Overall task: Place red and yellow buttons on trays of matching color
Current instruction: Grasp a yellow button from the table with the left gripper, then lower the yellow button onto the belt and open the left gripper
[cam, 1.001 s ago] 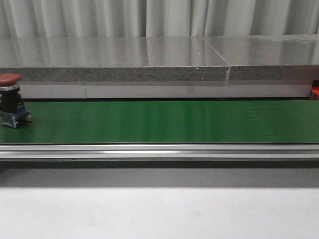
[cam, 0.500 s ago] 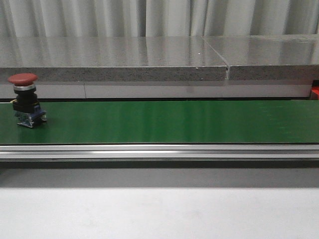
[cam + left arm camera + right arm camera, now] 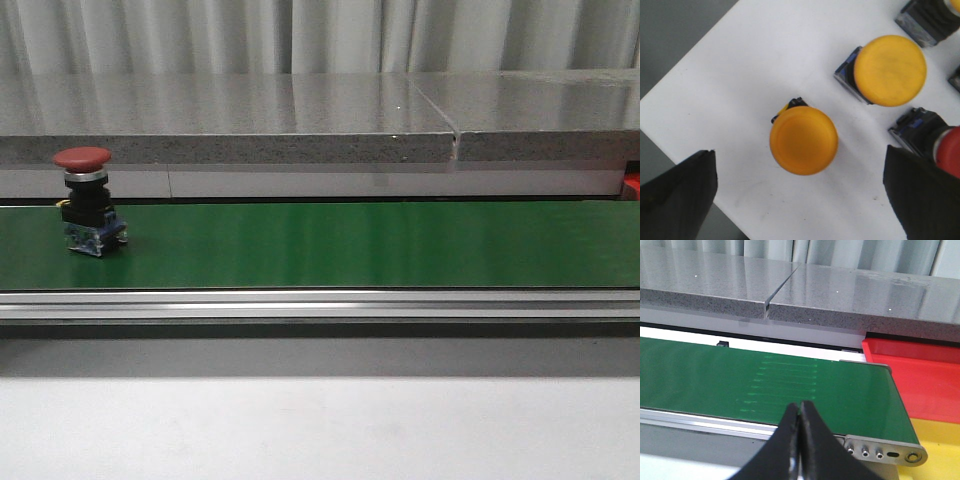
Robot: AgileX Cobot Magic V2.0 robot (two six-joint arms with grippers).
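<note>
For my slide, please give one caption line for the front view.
A red push button stands upright near the left end of the green conveyor belt; neither arm is visible.

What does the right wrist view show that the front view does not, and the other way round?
Only the right wrist view shows more than the edge of the red tray, the yellow tray beside it, the belt's end with its bolts, and the right claw, shut and empty. Only the front view shows the red button standing upright near the belt's left end. Both show the green belt, its metal rail and the grey stone ledge behind.
</note>
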